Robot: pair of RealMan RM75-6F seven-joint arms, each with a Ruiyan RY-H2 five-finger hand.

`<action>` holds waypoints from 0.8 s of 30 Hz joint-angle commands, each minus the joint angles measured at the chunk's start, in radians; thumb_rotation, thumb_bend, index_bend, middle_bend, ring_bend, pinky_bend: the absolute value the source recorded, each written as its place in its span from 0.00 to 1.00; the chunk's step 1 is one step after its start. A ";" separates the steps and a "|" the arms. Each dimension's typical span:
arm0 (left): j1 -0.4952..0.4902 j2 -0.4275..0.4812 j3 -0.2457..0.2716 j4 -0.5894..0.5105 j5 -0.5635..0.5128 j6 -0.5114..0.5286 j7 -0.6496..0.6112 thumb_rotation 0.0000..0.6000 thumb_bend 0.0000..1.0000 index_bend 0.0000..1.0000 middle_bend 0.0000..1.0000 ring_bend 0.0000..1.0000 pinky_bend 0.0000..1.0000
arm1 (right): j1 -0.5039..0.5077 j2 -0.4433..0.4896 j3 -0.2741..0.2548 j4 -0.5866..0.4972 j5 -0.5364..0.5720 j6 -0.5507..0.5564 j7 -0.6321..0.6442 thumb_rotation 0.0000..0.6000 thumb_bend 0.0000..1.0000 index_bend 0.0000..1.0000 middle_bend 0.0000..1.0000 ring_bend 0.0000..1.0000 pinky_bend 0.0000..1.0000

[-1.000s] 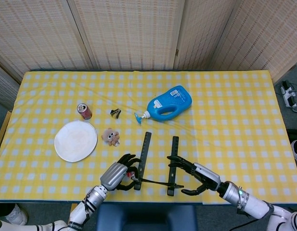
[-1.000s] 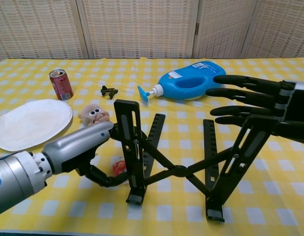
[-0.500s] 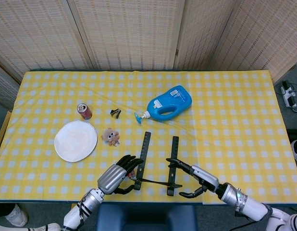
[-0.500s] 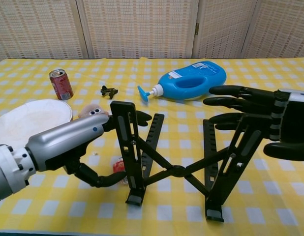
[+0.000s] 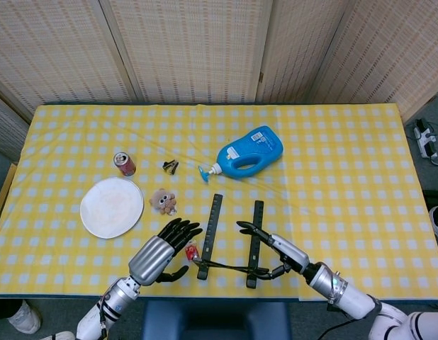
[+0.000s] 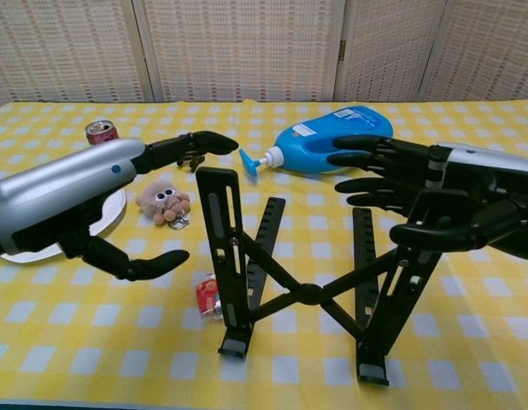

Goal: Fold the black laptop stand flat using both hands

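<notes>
Both hands have shifted: left hand (image 6: 72, 201) has let go and drawn back, fingers spread; right hand (image 6: 422, 192) now clasps the stand (image 6: 302, 282), unfolded yet.

Lighting: bright, even, diffuse; shadows faint. Soft sheen on silver left hand (image 6: 55, 192). Focus sharp in both views; slight softness at nearest frame edges.

left robot hand (image 6: 72, 192): raised at lower left, fingers extended and spread, thumb apart beneath, palm empty, silver back uppermost | right robot hand (image 6: 422, 201): reaching in from lower right, fingers stretched leftward, thumb curled under | forearms: entering from the near edge, left (image 5: 116, 297), right (image 5: 343, 295)
</notes>
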 commanded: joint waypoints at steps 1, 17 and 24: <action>0.002 0.003 0.001 -0.001 0.004 0.002 -0.004 1.00 0.39 0.01 0.08 0.00 0.00 | 0.004 -0.015 0.028 0.000 0.036 -0.028 -0.018 1.00 0.33 0.00 0.00 0.07 0.01; 0.004 0.030 -0.039 -0.004 0.028 0.040 0.008 1.00 0.39 0.01 0.08 0.00 0.00 | -0.111 -0.013 0.171 0.047 0.294 -0.001 -0.092 1.00 0.33 0.00 0.00 0.01 0.00; -0.028 0.035 -0.117 0.057 0.021 0.054 0.002 1.00 0.39 0.04 0.08 0.00 0.00 | -0.193 0.038 0.210 0.022 0.272 0.124 -0.182 1.00 0.33 0.00 0.00 0.05 0.00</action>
